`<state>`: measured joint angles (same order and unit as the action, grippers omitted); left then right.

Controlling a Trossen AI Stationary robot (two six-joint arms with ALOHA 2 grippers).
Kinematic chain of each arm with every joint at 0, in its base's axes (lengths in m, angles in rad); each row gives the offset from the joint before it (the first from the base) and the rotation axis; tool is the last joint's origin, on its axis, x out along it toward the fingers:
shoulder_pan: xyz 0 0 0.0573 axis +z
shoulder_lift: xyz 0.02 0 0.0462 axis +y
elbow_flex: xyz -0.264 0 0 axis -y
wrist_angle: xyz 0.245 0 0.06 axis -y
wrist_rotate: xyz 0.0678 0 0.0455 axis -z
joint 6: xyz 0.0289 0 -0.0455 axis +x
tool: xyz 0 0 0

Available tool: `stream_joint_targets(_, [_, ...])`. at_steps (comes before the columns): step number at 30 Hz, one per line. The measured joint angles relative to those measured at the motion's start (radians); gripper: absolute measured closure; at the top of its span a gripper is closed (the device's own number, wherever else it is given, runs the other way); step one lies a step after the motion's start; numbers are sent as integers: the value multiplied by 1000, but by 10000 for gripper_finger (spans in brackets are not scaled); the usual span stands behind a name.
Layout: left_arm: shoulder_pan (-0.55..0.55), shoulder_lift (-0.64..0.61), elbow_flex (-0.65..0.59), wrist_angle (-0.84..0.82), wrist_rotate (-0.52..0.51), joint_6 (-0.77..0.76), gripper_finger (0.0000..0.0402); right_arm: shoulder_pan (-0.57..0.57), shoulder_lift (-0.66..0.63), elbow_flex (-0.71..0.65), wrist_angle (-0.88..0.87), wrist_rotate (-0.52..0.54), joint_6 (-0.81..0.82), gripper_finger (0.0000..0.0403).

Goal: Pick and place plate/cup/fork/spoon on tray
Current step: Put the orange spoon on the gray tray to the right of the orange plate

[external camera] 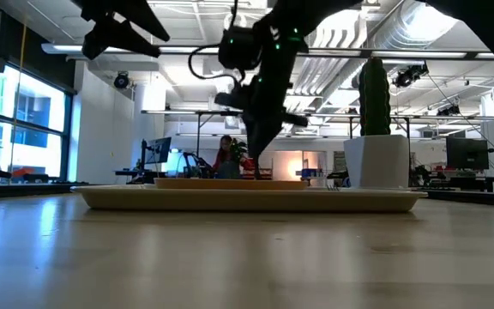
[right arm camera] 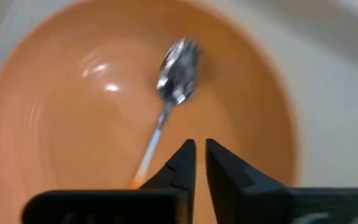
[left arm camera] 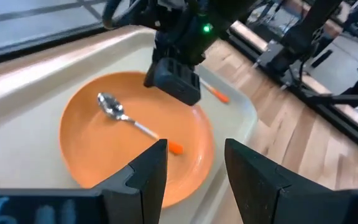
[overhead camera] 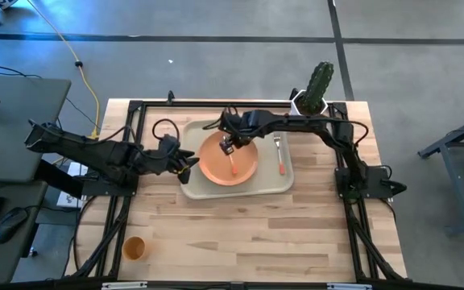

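The cream tray point(overhead camera: 274, 184) lies at the table's middle. The orange plate point(overhead camera: 216, 165) rests in the tray's left half. The spoon point(overhead camera: 234, 166) lies flat in the plate, bowl toward the far edge; it also shows in the right wrist view point(right arm camera: 176, 78) and the left wrist view point(left arm camera: 120, 115). The fork point(overhead camera: 279, 156) lies on the tray floor right of the plate. The orange cup point(overhead camera: 134, 248) stands on the table at the near left. My right gripper point(right arm camera: 201, 155) hovers over the plate beside the spoon's handle, almost shut and empty. My left gripper point(left arm camera: 194, 168) is open and empty at the tray's left edge.
A white pot with a green cactus point(overhead camera: 316, 84) stands at the table's far right, behind the tray. Black frame rails run along the table's left and right sides. Bare wood lies between the tray and the table's near edge, apart from the cup.
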<state>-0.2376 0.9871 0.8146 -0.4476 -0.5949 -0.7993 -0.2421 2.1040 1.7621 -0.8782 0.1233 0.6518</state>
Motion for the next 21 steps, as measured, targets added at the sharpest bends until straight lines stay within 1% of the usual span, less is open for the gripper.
stream_joint_targets(5, [-15, 0, 0, -48, -24, -37, 251, 8, 1, -105, 177, -97, 12, 309])
stream_joint_targets(8, [-15, 0, 0, -52, -36, -38, 251, 16, 2, -149, 247, -97, 23, 270])
stream_joint_targets(10, [-15, 0, 0, -52, -46, -45, 251, 20, 2, -164, 289, -66, 22, 255])
stream_joint_targets(14, [-5, 0, 0, -51, -53, -45, 251, 21, 7, -189, 356, -37, 1, 255])
stream_joint_targets(17, [5, 0, 0, -50, -53, -46, 251, 20, 24, -189, 367, -22, -19, 268])
stream_joint_targets(21, [16, 0, 0, -47, -48, -48, 251, 17, 55, -189, 378, -27, -42, 285])
